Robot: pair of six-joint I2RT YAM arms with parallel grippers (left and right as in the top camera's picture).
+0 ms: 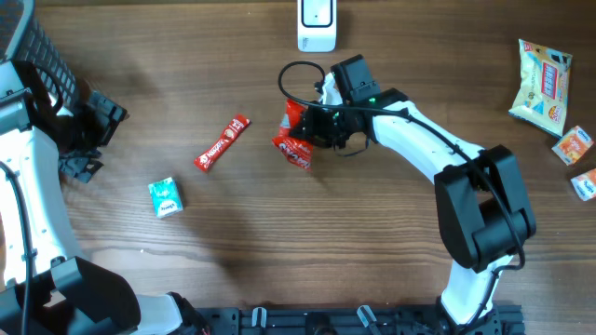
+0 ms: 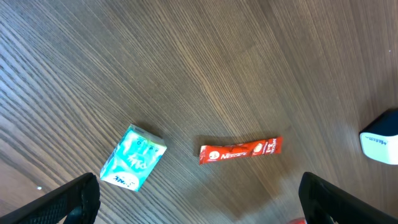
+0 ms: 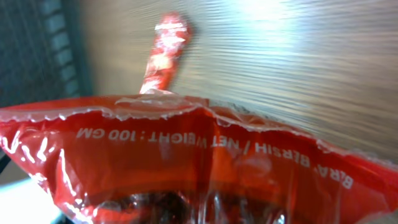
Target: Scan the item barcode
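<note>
A crinkled red snack bag (image 1: 296, 141) sits near the table's middle, with my right gripper (image 1: 314, 128) shut on its right side. In the right wrist view the bag (image 3: 199, 162) fills the lower frame and hides the fingers; white weight lettering shows, but no barcode. The white scanner (image 1: 317, 25) stands at the far edge, just above the bag, and its corner (image 2: 380, 140) shows in the left wrist view. My left gripper (image 1: 88, 135) hovers open at the far left, its fingers (image 2: 68, 202) wide apart with nothing between them.
A red sachet stick (image 1: 222, 142) (image 2: 240, 150) and a teal box (image 1: 166, 197) (image 2: 133, 157) lie left of the bag. A yellow snack pack (image 1: 542, 84) and two small packets (image 1: 572, 145) lie at the right edge. A dark basket (image 1: 42, 46) sits at the top left.
</note>
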